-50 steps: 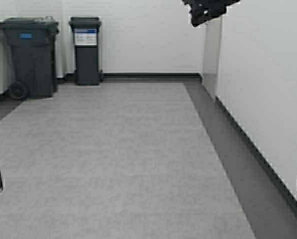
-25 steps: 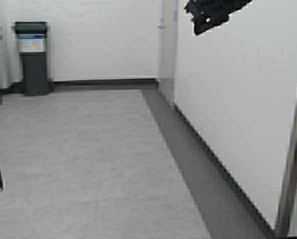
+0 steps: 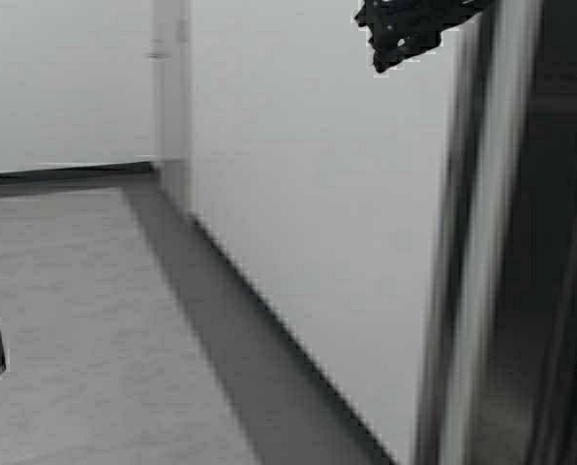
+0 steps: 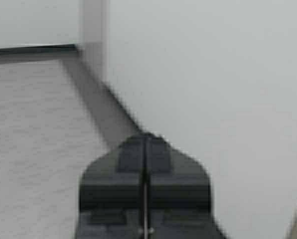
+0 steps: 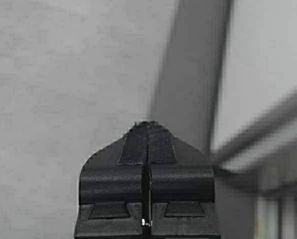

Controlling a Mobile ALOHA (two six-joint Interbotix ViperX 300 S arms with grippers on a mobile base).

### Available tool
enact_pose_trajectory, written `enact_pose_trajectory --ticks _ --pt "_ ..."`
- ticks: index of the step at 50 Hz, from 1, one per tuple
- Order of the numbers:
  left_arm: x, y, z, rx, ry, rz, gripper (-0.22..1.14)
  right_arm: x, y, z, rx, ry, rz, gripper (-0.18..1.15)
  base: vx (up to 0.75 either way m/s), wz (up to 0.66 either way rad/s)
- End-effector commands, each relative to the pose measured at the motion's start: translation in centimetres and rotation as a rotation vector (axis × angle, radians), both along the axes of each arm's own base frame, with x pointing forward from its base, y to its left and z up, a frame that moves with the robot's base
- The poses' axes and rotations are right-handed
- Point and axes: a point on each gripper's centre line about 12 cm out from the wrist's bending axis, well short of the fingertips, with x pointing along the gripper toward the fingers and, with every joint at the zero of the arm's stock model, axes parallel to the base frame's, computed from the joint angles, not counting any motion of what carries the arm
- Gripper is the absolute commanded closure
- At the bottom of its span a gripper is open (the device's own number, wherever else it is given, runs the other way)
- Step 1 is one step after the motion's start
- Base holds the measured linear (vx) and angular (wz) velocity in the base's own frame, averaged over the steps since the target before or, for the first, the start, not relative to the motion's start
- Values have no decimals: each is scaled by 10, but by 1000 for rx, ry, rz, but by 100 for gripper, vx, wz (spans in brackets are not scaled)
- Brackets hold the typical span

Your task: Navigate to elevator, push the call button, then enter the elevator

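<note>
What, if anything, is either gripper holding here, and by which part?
Nothing. The left gripper and the right gripper are both shut with nothing between the fingers, pointing forward as the steel elevator frame comes up on the right.

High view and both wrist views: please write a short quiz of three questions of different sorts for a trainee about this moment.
1. True or false: the left hand is shut and holds nothing.
2. Multiple choice: in the high view, where does the tall brushed steel elevator frame stand?
A. at the right edge, beside the plain white wall
B. at the far left
C. flat on the grey carpet floor
3. Fill in: the strip of floor along the foot of the white wall is ____ than the grey carpet.

Key:
1. True. The right hand is shut and empty too.
2. A
3. Darker: the dark floor border.
</note>
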Motion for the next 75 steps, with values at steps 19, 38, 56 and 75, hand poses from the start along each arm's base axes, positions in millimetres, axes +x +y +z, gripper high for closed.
enact_pose_trajectory --ticks 19,38,56,75 --pt "2 0 12 8 -45 0 89 10 8 5 22 -17 14 91 40 -61" --pt "3 0 4 7 -15 -1 89 9 7 14 61 -26 -3 91 41 -53" --pt "3 0 7 5 -26 -1 89 10 8 20 69 -40 -2 91 38 -52" --pt "5 0 6 10 -17 -1 89 9 9 24 93 -54 7 91 40 -38"
